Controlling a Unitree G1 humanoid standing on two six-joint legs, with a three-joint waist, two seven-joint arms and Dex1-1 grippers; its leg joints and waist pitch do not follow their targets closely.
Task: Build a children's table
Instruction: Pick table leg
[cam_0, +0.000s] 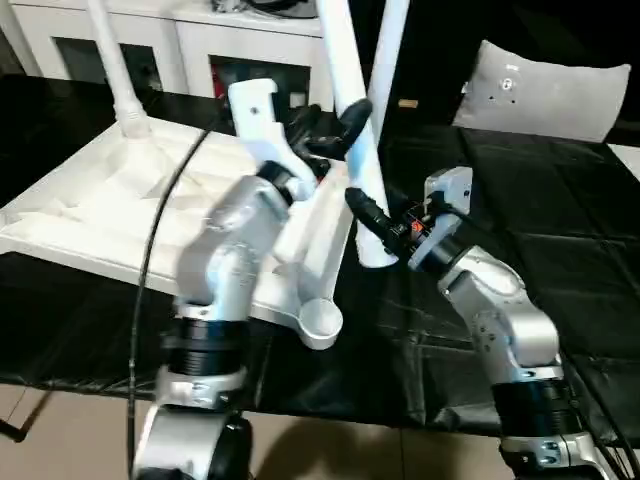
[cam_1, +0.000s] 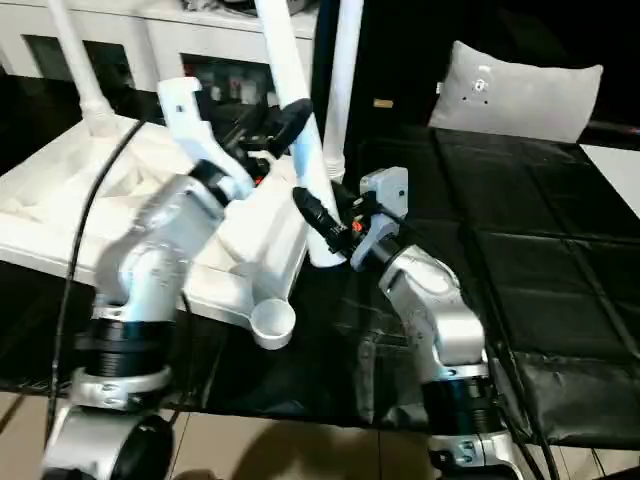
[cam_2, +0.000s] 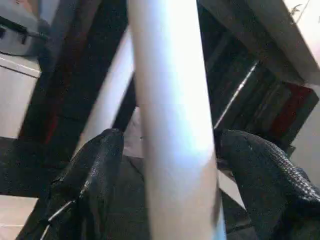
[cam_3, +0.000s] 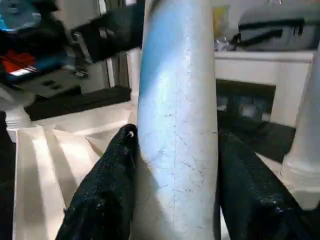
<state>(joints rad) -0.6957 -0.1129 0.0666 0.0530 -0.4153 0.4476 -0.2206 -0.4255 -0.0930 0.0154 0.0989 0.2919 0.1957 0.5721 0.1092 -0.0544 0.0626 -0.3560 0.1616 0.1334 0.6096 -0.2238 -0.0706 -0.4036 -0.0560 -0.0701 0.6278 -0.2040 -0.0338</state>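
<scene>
The white table top (cam_0: 150, 215) lies upside down on the black worktop (cam_0: 560, 250), ribbed underside up, reaching from the worktop's left edge toward its middle. One leg (cam_0: 115, 70) stands upright in the socket at the top's far left corner, and another upright leg (cam_0: 392, 50) rises behind, near the far right corner, though its foot is hidden so I cannot tell if it is seated. The round socket (cam_0: 320, 322) at the near right corner is empty. A third leg (cam_0: 352, 140) is held tilted just off the right edge of the top, its thick end down in the air above the worktop beside the rim. The right hand (cam_0: 372, 228) grips this leg low down, its two black fingers (cam_3: 107, 185) pressed to either side of the shaft in the right wrist view. The left hand (cam_0: 335, 130) reaches over the table top to the same leg higher up; its fingers (cam_2: 92, 170) bracket the shaft with gaps visible on both sides, so it looks set wide around the leg rather than clamped on it. A grey cushion (cam_0: 545, 90) lies at the far right corner of the worktop and a white cabinet (cam_0: 190, 45) stands behind. The step in hand looks like bringing the third leg to a socket, probably the empty near right one. The next move calls for the left hand to close firmly, then both hands to move the thick end, line it up straight above the socket and press or twist it in without tipping the top
</scene>
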